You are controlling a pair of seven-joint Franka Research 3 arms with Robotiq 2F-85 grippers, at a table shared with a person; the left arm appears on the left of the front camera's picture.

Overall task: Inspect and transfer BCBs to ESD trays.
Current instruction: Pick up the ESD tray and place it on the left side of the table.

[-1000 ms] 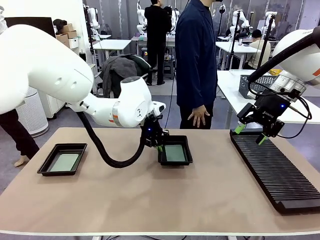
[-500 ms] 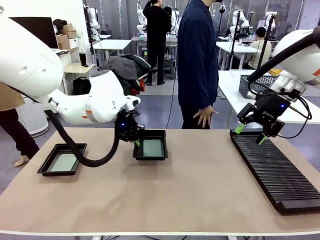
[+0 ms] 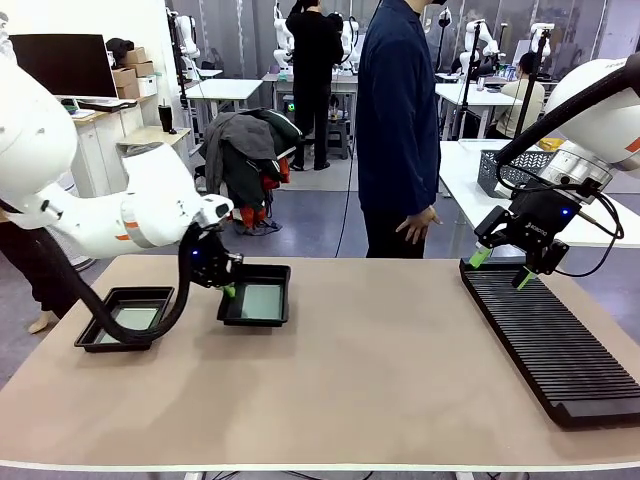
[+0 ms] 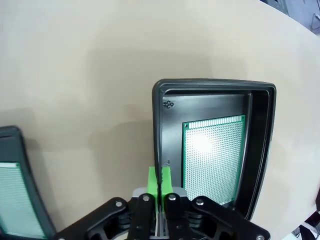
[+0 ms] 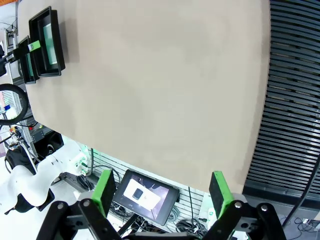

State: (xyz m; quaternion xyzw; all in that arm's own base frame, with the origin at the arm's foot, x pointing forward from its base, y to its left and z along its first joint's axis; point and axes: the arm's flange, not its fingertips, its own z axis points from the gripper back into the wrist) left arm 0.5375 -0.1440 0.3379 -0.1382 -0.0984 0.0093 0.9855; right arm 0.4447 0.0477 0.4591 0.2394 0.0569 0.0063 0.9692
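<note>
Left gripper (image 3: 229, 291): green pads pressed together on the near-left rim of a black tray (image 3: 256, 300), also seen from the left wrist camera (image 4: 159, 181), where the two pads pinch the tray's side wall (image 4: 159, 130).

Carried tray: holds one green circuit board (image 3: 260, 298) lying flat inside; in the wrist view the board (image 4: 212, 157) shows a perforated face with a bright glare patch. Position now left of the table's centre, close to the second tray. Compared with half a second ago, tray and gripper have shifted further toward the robot's left; a second ago the same tray was near the table's middle, in front of the person.

Second tray (image 3: 124, 318): at the table's left side, resting flat, with a pale green board (image 3: 128, 318) inside. Unchanged in place across the three front pictures. Its edge and board appear at the lower left corner of the left wrist view (image 4: 15, 200).

Right gripper (image 3: 497, 268): fingers apart, nothing between them, hanging over the far end of the long ribbed rack (image 3: 550, 340). Same pose and place as in both earlier pictures. From the right wrist camera the spread green pads (image 5: 104, 189) frame the table edge, with the rack (image 5: 290, 100) along the picture's right.

Table (image 3: 380, 380): tan top, bare between the trays and the rack.

Person (image 3: 397, 120): in dark blue clothing at the far side, one hand (image 3: 420, 225) hanging near the table's far edge, slightly further right than a second ago.
</note>
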